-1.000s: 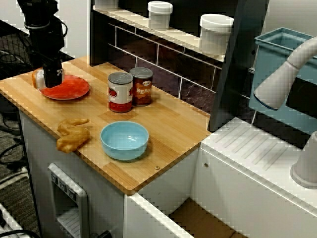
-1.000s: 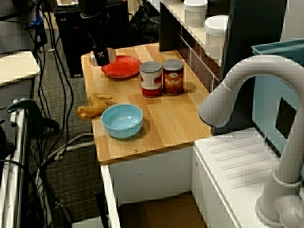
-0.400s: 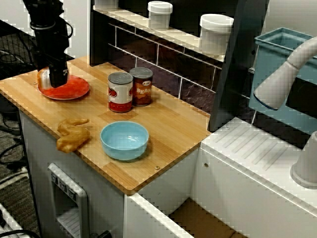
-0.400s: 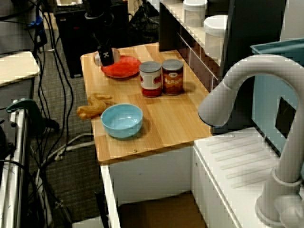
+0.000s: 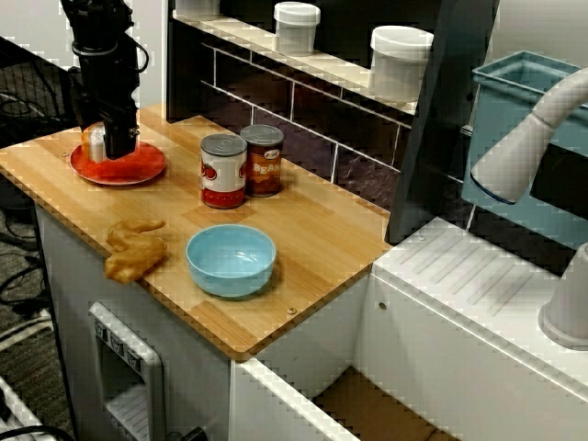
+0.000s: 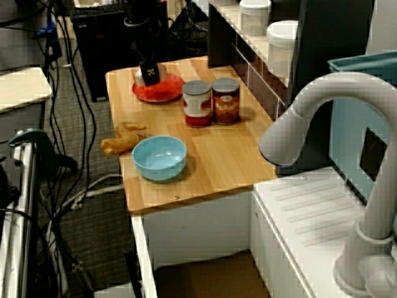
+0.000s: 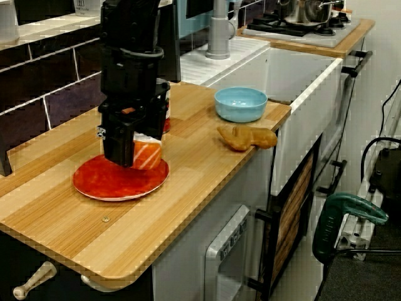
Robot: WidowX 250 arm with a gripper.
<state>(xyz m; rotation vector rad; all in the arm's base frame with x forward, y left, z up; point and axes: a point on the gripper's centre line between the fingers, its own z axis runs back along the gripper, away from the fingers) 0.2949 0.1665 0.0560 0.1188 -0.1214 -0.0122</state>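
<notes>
Over the flat red round plate [image 7: 100, 185] at the end of the light wooden countertop [image 5: 312, 230], the black gripper [image 7: 135, 157] points straight down. Its jaws are closed to a narrow gap on an orange slab of salmon with white stripes [image 7: 149, 155]. The salmon sits between the fingers with one striped face jutting out past them, low over the plate's middle. Whether its underside touches the plate cannot be told.

The view from the counter's end shows the stripes and the blocky shape of the salmon plainly. The view from the counter's front shows only a pale orange edge of it beside the fingers. The view from over the tap shows just a greyish sliver, with the arm covering the rest.

Those two views show what the arm mostly hides in the view from the counter's end. A tin can with a red-and-white label [image 5: 223, 172] and a tin can with a darker red-brown label [image 5: 263, 161] stand touching side by side, well apart from the plate. Nearer the front edge lie a light blue bowl [image 5: 231, 259] and, just beside it, a golden-brown fried chicken piece [image 5: 135, 248].

Apart from "BEANS" on the darker can, the writing on both can labels is too small to read. A white patch with a dark mark on the gripper, seen from over the tap, is also unreadable.
</notes>
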